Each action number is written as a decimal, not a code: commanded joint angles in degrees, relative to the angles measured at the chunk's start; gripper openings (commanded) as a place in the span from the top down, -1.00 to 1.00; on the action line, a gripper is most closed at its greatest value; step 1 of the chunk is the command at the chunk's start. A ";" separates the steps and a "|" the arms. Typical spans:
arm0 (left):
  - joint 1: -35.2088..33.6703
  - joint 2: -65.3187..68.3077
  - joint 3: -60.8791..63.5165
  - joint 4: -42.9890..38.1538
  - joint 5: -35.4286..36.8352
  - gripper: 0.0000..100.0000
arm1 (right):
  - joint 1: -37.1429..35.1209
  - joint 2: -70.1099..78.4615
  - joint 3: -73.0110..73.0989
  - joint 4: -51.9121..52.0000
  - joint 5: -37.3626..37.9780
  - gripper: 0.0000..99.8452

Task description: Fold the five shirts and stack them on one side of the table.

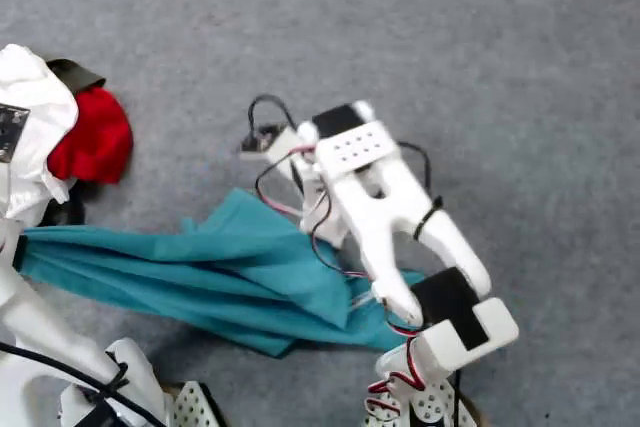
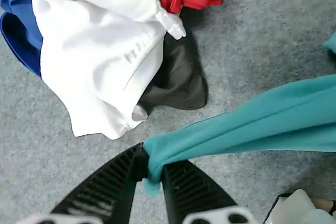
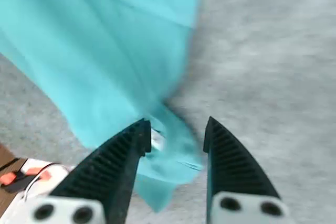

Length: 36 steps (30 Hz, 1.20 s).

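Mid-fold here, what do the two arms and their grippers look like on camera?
Both are white plastic. The right arm has black motor blocks, a plate dotted with holes, and loose black, red and white cables; the left arm carries black cables. The left gripper and right gripper have black, ribbed, tapering fingers on white mounts.

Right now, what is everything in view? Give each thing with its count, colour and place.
teal shirt: 1, teal, stretched across the table's near part
white shirt: 1, white, atop the pile at the high view's left edge
red shirt: 1, red, in that pile
dark shirt: 1, dark grey, partly under the white shirt
blue shirt: 1, blue, partly under the white shirt
table: 1, grey surface
left hand: 1, black fingers, shut on the teal shirt's end
right hand: 1, black fingers, open above teal cloth
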 commanded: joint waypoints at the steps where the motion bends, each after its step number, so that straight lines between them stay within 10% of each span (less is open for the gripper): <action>1: -1.45 -0.97 -1.10 0.35 -2.29 0.94 | 1.23 -1.36 -9.98 0.62 -0.09 0.64; 8: -1.36 -0.97 -1.01 0.35 -2.02 0.94 | -5.10 16.13 -21.58 -9.49 -14.24 0.64; 18: -1.36 -0.97 2.59 0.35 -2.02 0.94 | -12.40 39.52 -37.05 -6.68 -15.56 0.64; 24: -1.36 -0.97 3.03 0.35 -1.93 0.94 | -12.48 45.05 -40.66 -4.92 -15.30 0.98; 36: 0.48 -0.18 3.82 0.26 0.18 0.94 | -3.08 38.55 -43.21 -0.26 -15.21 0.97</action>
